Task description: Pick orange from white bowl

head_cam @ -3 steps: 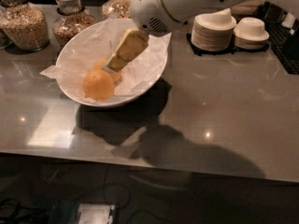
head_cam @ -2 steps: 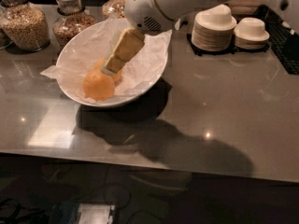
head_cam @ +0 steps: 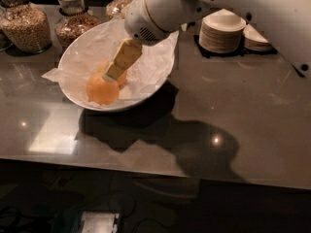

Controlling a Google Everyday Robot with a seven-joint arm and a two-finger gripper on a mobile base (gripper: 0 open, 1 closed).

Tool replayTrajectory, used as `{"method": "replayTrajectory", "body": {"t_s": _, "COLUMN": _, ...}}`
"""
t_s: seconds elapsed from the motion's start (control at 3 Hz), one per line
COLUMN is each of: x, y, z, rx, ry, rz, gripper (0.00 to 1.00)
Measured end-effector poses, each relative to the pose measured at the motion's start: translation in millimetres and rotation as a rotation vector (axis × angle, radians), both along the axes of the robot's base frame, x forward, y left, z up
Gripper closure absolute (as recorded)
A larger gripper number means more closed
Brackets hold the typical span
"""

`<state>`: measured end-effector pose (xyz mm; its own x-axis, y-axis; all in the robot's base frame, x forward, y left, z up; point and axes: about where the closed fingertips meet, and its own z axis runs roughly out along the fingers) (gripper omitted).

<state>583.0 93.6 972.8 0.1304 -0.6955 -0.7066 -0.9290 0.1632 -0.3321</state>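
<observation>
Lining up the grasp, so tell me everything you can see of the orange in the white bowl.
The orange is round, smooth and evenly coloured, whole as far as shown. It sits low in the near-left of the white bowl, on crumpled white paper. The gripper reaches down from the upper right towards its top; it is open, with no grip yet.

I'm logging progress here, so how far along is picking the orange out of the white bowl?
Done: the end effector is over the white bowl, above the orange. In hand: lowering the open gripper towards the orange. Left: the grip and the lift; the orange sits on the paper lining in the bowl.
</observation>
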Motion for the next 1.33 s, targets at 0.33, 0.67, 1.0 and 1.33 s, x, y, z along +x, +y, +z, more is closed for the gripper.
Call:
{"method": "replayTrajectory", "body": {"t_s": 0.33, "x": 7, "y": -3, "z": -25, "rx": -0.017, "ry": 0.061, "rz": -0.068, "gripper": 0.08}}
{"method": "replayTrajectory", "body": {"t_s": 0.67, "x": 4, "y": -8, "z": -45, "rx": -0.031, "ry": 0.101, "rz": -0.152, "gripper": 0.22}}
{"method": "replayTrajectory", "body": {"t_s": 1.0, "x": -5, "y": -5, "z": -59, "rx": -0.018, "ry": 0.125, "rz": -0.202, "gripper": 0.23}}
{"method": "replayTrajectory", "body": {"t_s": 1.33, "x": -12, "y": 4, "z": -62, "rx": -0.007, "ry": 0.128, "rz": -0.211, "gripper": 0.23}}
